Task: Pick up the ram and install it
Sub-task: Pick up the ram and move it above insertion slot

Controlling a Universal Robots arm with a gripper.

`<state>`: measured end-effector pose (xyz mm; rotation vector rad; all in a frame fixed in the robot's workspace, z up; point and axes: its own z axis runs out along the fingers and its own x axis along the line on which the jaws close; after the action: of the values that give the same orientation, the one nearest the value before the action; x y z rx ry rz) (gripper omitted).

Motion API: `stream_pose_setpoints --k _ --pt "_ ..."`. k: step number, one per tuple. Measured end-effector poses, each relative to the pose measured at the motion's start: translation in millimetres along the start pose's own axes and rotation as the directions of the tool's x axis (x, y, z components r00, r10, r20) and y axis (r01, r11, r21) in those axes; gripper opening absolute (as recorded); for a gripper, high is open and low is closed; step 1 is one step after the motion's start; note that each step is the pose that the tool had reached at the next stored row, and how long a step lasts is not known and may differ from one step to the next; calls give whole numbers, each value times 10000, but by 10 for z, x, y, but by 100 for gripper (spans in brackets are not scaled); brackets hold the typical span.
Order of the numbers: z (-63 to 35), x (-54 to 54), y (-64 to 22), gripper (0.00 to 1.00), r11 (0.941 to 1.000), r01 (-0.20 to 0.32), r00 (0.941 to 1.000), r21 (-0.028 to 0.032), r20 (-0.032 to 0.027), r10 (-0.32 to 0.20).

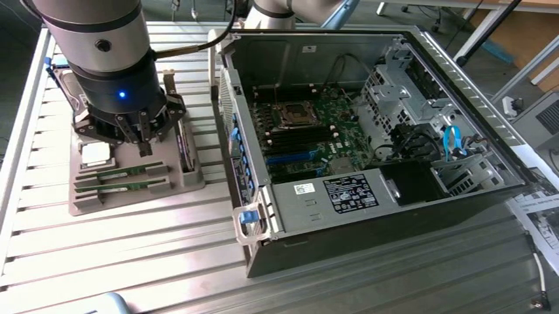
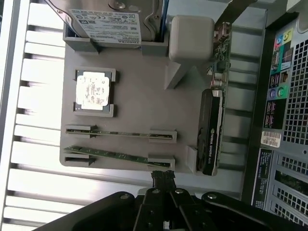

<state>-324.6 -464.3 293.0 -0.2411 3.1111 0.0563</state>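
Two green ram sticks (image 1: 122,171) (image 1: 120,187) lie side by side in slots of a grey parts tray (image 1: 131,203) on the exterior view's left. In the wrist view they are thin strips (image 2: 120,133) (image 2: 118,155). My gripper (image 1: 141,152) hangs over the tray just above them, shut and empty. Its black fingertips (image 2: 159,176) are pressed together next to one end of the nearer stick. The open computer case (image 1: 349,196) lies to the exterior view's right, with the motherboard (image 1: 306,131) exposed.
The tray also holds a silver processor chip (image 2: 93,91), a hard drive (image 2: 113,21) and a black graphics card (image 2: 211,130) on edge beside the case. Everything rests on a slatted metal table (image 1: 131,261). Papers (image 1: 537,219) lie at the far right.
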Motion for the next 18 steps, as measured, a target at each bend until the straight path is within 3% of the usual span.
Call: stream_pose_setpoints --k 9,18 --pt "1 0 0 11 9961 884 9961 19 -38 -884" --pt "3 0 0 11 9853 1708 9853 56 -81 -1708"
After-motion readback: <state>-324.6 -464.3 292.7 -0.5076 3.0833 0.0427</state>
